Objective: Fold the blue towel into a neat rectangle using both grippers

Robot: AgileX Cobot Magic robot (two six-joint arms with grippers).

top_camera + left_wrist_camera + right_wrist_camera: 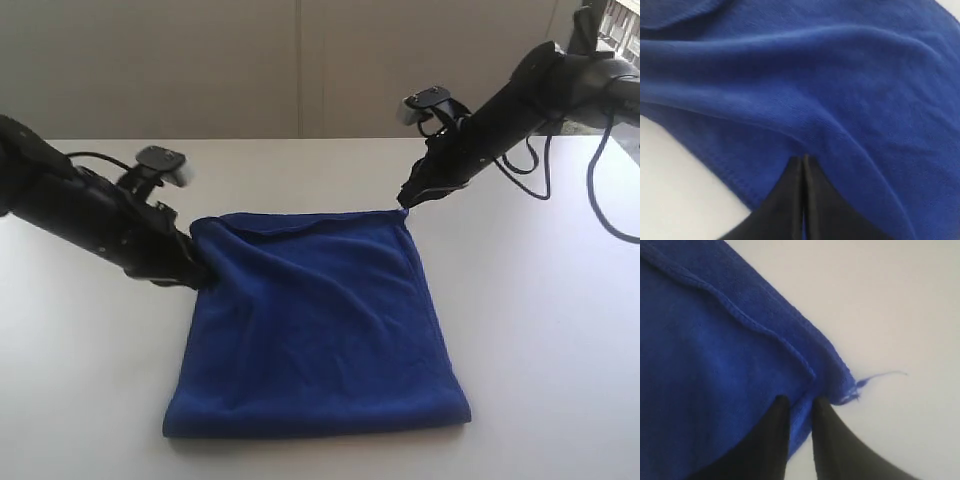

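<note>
Exterior view has the blue towel lying mid-frame on the white counter, and its stacked hems suggest it is already doubled once. The left hand is closed but empty near its upper-left corner. The right hand is part open above the upper-right corner, cloth showing between its fingers; I'd judge another fold and a squaring-up remain.

We see the blue towel in one plain deep royal blue, darker in its creases, with a matching blue thread at a corner. The left hand and right hand are black; the surface is white.
</note>
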